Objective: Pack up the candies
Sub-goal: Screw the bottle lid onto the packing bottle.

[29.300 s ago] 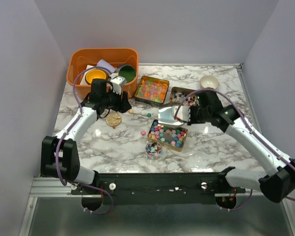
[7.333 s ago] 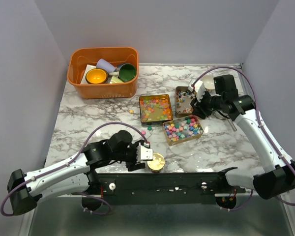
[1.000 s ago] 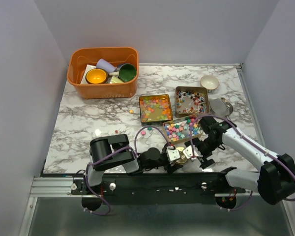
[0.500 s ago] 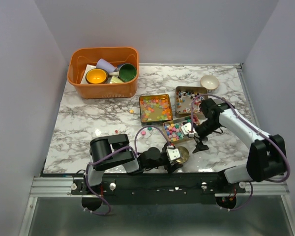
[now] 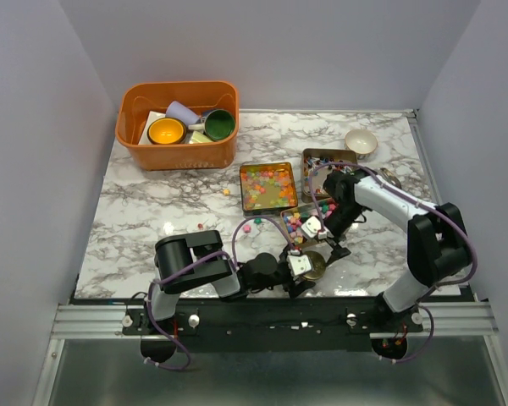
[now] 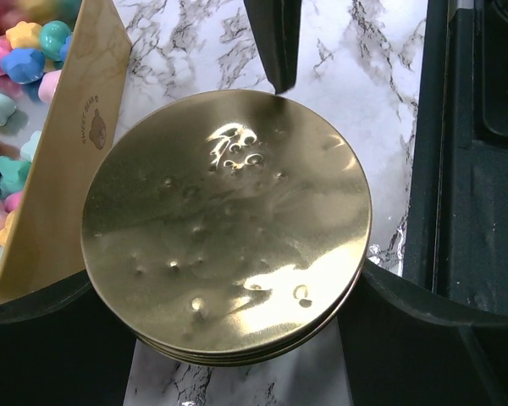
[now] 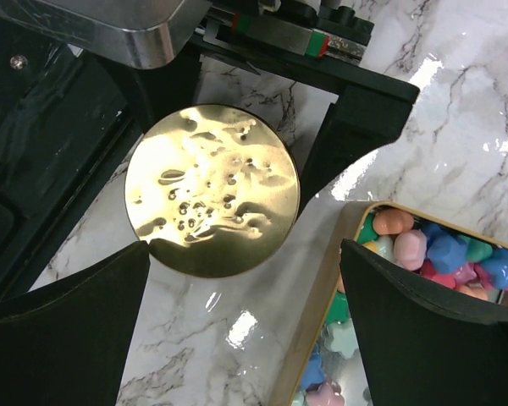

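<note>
A gold-lidded jar [image 6: 229,224] stands at the table's near edge; only its round lid [image 5: 311,266] shows. My left gripper [image 6: 229,338] is shut on it, one finger on each side. My right gripper [image 7: 245,330] hangs open just above the marble between the lid [image 7: 212,199] and the tin of bright candies [image 7: 423,249]. One of its fingers [image 7: 440,330] overlaps that tin, and a fingertip [image 6: 275,42] shows beyond the lid. Pastel candies fill another tin [image 5: 268,186]. The right arm partly hides the wrapped candies' tin [image 5: 322,162].
An orange bin [image 5: 178,127] with cups stands at the back left. A small white bowl [image 5: 361,140] and a metal cup [image 5: 388,176] are at the back right. Loose candies [image 5: 247,227] lie mid-table. The black base rail [image 6: 474,169] runs right beside the jar.
The right arm has folded back toward the tins, and its gripper has shifted up and left from beside the lid to the bright tin's edge. The left arm has moved to the jar at the near edge.
</note>
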You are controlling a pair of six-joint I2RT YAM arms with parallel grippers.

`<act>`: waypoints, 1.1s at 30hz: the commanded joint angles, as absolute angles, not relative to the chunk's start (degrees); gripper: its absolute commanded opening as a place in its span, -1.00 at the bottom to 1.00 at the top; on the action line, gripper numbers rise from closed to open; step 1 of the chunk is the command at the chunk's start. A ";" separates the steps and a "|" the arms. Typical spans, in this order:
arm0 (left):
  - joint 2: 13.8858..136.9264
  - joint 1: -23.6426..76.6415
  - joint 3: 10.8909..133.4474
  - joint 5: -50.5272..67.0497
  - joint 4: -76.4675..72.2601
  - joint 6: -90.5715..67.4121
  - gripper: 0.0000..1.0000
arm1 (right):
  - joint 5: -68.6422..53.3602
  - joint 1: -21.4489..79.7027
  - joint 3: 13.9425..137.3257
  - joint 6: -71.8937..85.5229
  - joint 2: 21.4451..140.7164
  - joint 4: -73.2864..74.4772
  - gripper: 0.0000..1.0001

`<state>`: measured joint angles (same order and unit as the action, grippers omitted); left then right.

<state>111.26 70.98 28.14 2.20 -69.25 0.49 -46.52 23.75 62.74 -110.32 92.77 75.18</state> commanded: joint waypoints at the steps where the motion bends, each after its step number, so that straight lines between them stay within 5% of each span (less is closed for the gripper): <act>1: 114.43 70.23 27.16 -1.93 -58.27 2.20 -1.00 | -45.79 25.66 62.93 -113.38 94.75 80.86 1.00; 33: 116.98 67.67 29.79 -5.10 -51.95 -2.20 -1.00 | -32.17 20.92 45.09 -101.25 75.32 75.15 0.99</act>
<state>112.79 70.50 31.55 2.61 -66.30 -0.71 -40.07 23.33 47.35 -106.32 76.62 64.03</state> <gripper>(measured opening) 0.853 0.999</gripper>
